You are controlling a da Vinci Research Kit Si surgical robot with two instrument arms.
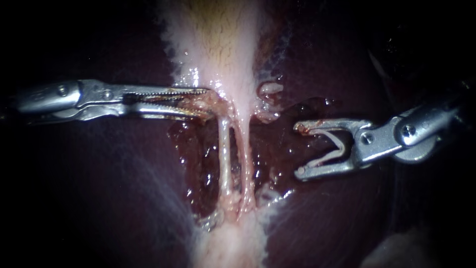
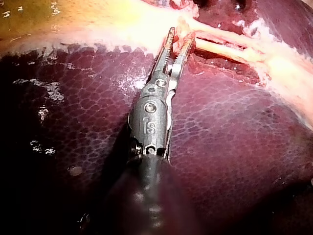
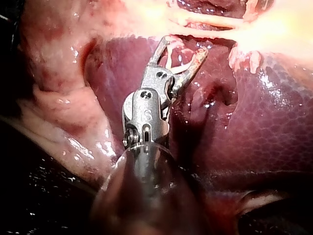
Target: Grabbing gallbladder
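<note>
My left instrument [image 1: 207,104] has its toothed jaws drawn narrow on the pale, narrowing end of the gallbladder [image 1: 218,44], with a scrap of it pinched between them. The tips are sunk into that tissue, so I can't make out where they end. My right instrument [image 1: 298,150] sits well apart, facing the left one's tips. Its jaws are spread wide with an open, pale V-shaped clip between them, over the wet, raw bed of the liver [image 1: 99,188]. Two thin pale tubes [image 1: 225,154] run between the two instruments, their far ends lost in ragged tissue. Both shafts fade into darkness behind the jaws.
</note>
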